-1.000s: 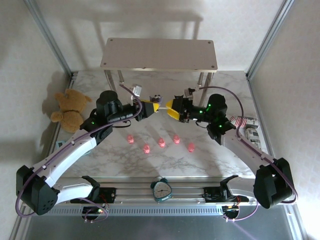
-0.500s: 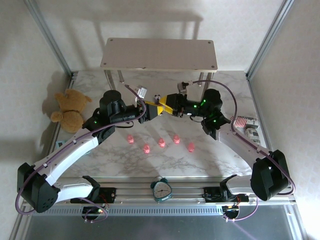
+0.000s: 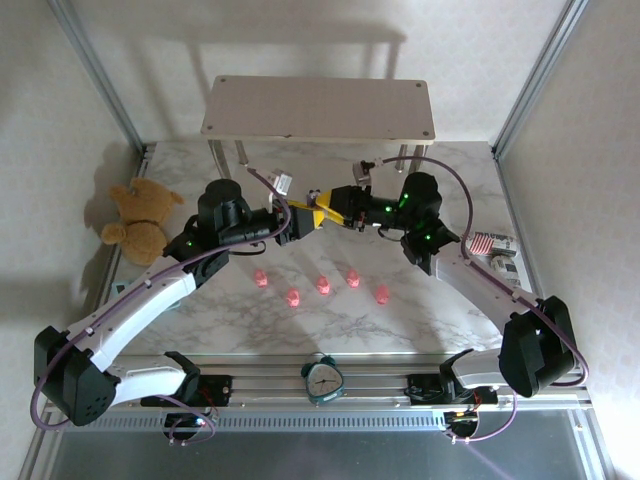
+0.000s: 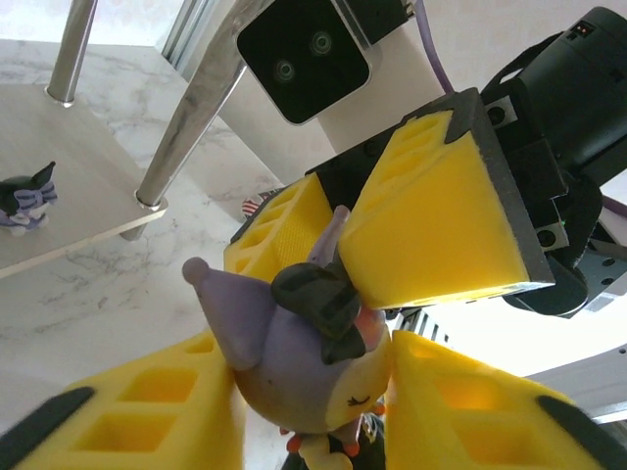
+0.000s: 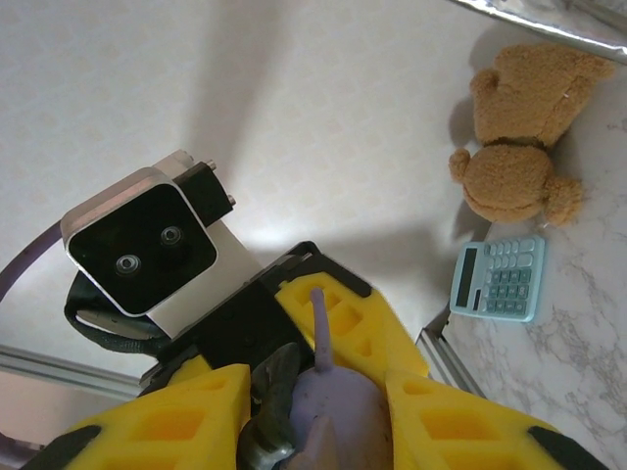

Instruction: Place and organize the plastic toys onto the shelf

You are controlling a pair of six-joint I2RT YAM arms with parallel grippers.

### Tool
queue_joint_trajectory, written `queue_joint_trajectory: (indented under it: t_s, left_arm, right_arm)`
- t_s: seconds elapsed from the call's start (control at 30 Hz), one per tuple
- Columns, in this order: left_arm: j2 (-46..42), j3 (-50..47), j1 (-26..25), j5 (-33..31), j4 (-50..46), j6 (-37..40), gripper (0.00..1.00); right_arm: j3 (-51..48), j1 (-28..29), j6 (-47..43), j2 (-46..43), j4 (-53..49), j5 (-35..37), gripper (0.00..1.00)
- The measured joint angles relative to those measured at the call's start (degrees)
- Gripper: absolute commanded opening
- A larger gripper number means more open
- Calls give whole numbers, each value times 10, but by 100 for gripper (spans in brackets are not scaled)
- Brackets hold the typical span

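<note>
A purple-and-white figurine hangs in mid-air between both arms, above the marble table and in front of the shelf. My left gripper is starting to open around its body, a yellow finger touching each side. My right gripper faces it from the other side and is shut on the same figurine; its fingers sit over the toy's head. Several pink pig figures stand in a loose row on the table below. Another dark purple figurine stands on the shelf's lower board.
A brown teddy bear lies at the left with a light blue calculator beside it. A teal alarm clock stands at the near edge between the arm bases. A striped item lies at the right. The shelf's silver legs are close behind the grippers.
The right gripper has moved left to meet the left gripper and has closed on the purple figurine that the left one was holding. The left arm has barely moved.
</note>
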Motion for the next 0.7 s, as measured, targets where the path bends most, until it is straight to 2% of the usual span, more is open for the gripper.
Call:
queue_joint_trajectory:
  t_s: [0.07, 0.17, 0.33, 0.5, 0.6, 0.7]
  left_arm:
    - [0, 2, 0, 1, 0, 1, 56]
    - [0, 3, -1, 8, 1, 2, 61]
    - [0, 5, 0, 11, -2, 3, 63]
    - [-1, 43, 8, -2, -55, 22, 63]
    - [-15, 57, 41, -13, -91, 26, 63]
    - [-45, 60, 100, -35, -116, 21, 63]
  right_arm:
    - [8, 2, -12, 0, -17, 1, 0]
    - [18, 3, -30, 0, -42, 3, 0]
    - [35, 5, -60, 0, -82, 7, 0]
    - [66, 10, -103, -1, -128, 16, 0]
    - [91, 16, -136, -2, -160, 24, 0]
    - [106, 16, -168, -4, -187, 33, 0]
